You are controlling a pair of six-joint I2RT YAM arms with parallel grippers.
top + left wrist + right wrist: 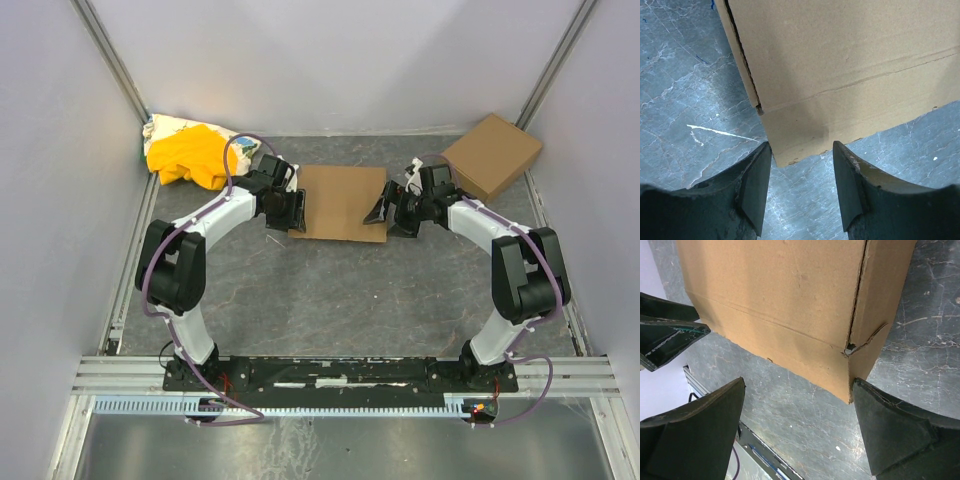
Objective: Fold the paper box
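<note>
Closest to me are my own two hands. My left hand is open with nothing in it, and its fingers sit either side of the near corner of the paper box. My right hand is spread even wider and is also empty. One finger is just beside the box's other near corner, and I can't tell if it's actually touching.

The box lies flat on the surface between the two hands, about mid-table, and it already looks mostly folded from above.

As for how it'll handle, I'd guess it's really light and thin. It should be stiff across the panels but floppy along the creases, so it'll bend wherever it's scored rather than where I want. The surface looks smooth, so I expect the box to skate away if I push from one side only. That's why I'd brace it from both ends.

For a grip I'd pinch a side flap near its crease instead of the middle of a panel. There's a slit with a little nick at the right-hand corner that could tear further if I yank there, so I'd go gently.

Further back, a second cardboard box sits off to the right and a yellow-and-white cloth bundle to the left. Both are well apart from my work.
</note>
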